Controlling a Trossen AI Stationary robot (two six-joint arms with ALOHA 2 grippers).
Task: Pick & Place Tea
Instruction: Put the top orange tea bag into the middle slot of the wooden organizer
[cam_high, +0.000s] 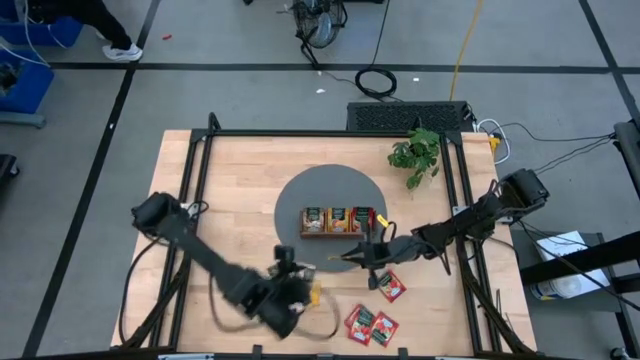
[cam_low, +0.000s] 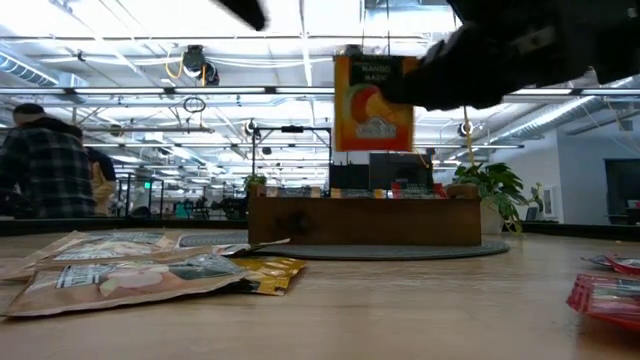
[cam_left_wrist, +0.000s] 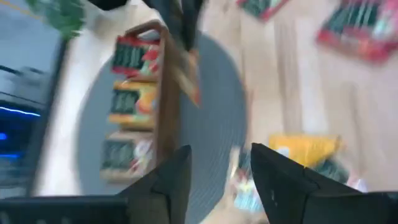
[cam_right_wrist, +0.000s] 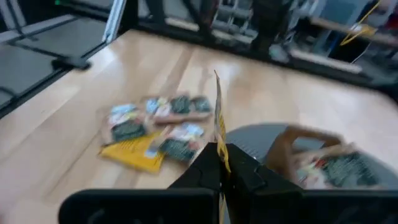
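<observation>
Just in front of the wooden tray (cam_high: 337, 222), above the tabletop (cam_high: 240, 190), the right gripper (cam_high: 372, 254) has its jaws pressed together on an orange tea sachet (cam_low: 373, 102), which hangs upright by its edge. To do this step well, I judge it should carry the sachet over the middle compartment, where orange ones already stand, keep it upright, lower it between the dividers and only then let go. The left gripper (cam_left_wrist: 217, 177) hovers over the front of the tabletop with jaws spread and nothing between them, above a small heap of pale and yellow sachets (cam_low: 140, 265). Red sachets (cam_high: 372, 322) lie loose near the front right. The tray sits on a grey round mat (cam_high: 300, 195); its three compartments hold pale, orange and red sachets, each kind apart.
</observation>
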